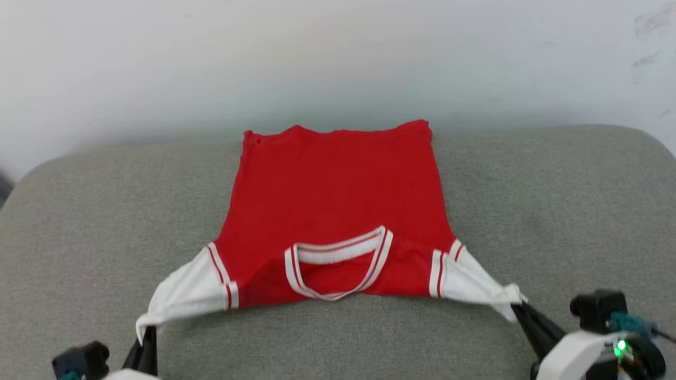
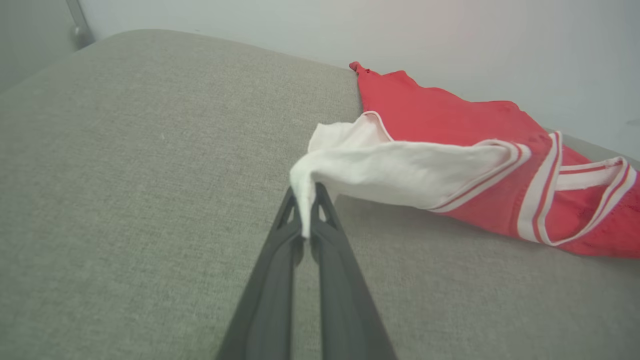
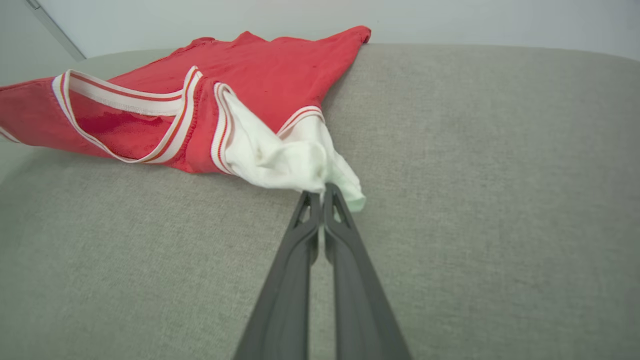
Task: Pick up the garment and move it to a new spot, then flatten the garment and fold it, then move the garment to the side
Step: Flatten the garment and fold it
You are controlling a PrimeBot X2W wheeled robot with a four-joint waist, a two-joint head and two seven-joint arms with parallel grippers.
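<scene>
The garment (image 1: 338, 195) is a red shirt with white sleeves and striped trim, spread on the grey cushion with its collar toward me and its hem at the far edge. My left gripper (image 1: 143, 333) is shut on the tip of the left white sleeve (image 2: 400, 170), which is pulled out and lifted slightly. My right gripper (image 1: 518, 309) is shut on the bunched end of the right white sleeve (image 3: 285, 157). In the left wrist view the gripper (image 2: 305, 197) pinches a thin fold; in the right wrist view the gripper (image 3: 320, 192) pinches the sleeve's cuff.
The grey cushion (image 1: 554, 211) has rounded corners at far left and far right, with bare fabric on both sides of the shirt. A pale wall (image 1: 338, 58) rises just behind the shirt's hem.
</scene>
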